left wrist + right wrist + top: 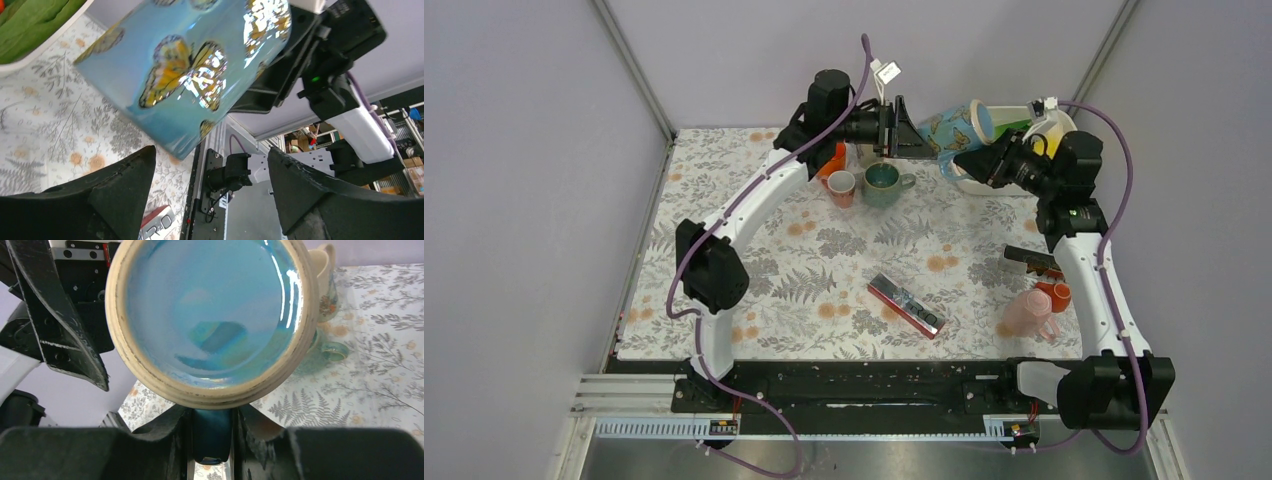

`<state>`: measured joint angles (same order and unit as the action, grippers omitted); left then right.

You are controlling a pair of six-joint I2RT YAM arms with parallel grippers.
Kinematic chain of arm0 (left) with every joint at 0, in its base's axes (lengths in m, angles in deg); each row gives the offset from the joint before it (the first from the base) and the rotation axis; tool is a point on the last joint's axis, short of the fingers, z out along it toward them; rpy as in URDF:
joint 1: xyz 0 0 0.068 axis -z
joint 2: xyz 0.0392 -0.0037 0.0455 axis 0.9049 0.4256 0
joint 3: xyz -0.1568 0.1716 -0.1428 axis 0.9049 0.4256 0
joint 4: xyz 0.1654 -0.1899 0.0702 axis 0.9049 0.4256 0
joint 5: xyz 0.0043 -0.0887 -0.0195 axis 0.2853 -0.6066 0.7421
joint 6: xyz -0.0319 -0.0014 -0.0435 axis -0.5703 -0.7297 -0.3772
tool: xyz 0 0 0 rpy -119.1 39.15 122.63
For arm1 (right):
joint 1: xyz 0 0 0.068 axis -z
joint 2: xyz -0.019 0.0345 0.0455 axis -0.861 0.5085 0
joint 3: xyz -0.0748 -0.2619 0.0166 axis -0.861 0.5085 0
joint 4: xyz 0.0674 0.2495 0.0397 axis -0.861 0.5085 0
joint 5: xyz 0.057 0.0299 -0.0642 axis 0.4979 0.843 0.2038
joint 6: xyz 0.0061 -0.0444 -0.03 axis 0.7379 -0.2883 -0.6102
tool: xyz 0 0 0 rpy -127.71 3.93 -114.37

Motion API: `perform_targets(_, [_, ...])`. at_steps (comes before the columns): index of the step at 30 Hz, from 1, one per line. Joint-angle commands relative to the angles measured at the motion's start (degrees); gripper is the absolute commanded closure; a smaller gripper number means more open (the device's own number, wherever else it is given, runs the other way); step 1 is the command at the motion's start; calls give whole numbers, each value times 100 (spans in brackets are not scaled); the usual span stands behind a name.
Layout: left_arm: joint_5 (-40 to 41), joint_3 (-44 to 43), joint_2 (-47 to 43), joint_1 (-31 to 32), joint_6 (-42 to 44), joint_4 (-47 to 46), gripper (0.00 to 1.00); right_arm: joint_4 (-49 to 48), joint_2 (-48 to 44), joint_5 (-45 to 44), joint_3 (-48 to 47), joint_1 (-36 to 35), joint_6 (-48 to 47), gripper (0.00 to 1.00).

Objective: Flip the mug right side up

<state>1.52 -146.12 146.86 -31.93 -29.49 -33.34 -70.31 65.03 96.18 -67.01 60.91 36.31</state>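
Note:
The blue butterfly mug [954, 128] hangs in the air above the back of the table, tipped on its side, base up and to the right. My right gripper [969, 163] is shut on its dark blue handle [211, 432]. The right wrist view looks straight at the mug's glazed base [210, 315] with my right gripper [211, 426] below it. My left gripper [921, 140] is open just left of the mug and not touching it. In the left wrist view the mug's side [185, 65] sits above and beyond my open left gripper [211, 152].
A green mug [886, 182] and an orange cup [841, 187] stand upright under the left gripper. A white bowl [1064, 122] with greens is at the back right. A red and black device [908, 305] lies mid-table. Pink cups [1029, 312] sit front right.

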Motion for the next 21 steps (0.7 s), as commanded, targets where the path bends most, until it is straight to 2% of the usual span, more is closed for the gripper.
perform_targets(1, [-368,-127,-226,-5,-882,-1249,19,-1392,-334,311,-42,-237,522,100])
perform_targets(6, [-530,-211,-182,16,-1300,-1681,32,-1836,-245,356,239,-370,923,100])
perform_targets(8, [-509,-253,-179,10,-1243,-1621,41,-1926,-180,364,329,-437,1019,100])
perform_targets(10, [-513,-290,-158,1,-1149,-1518,58,-2045,-131,338,424,-548,1110,100])
perform_targets(13, [-472,-268,-149,-7,-1039,-1395,95,-2045,-67,264,556,-675,1072,100])
perform_targets(14, [-433,-259,-142,-24,-963,-1307,100,-2026,-41,257,606,-695,1076,100])
perform_targets(18, [-143,-210,-165,-105,-349,-564,100,-1947,5,107,949,-710,1019,100])
perform_targets(20, [278,-232,-210,-107,430,250,100,-1832,0,-75,1191,-710,925,88])
perform_targets(21, [587,-209,-239,-95,868,693,100,-1765,-1,-185,1305,-710,896,77])
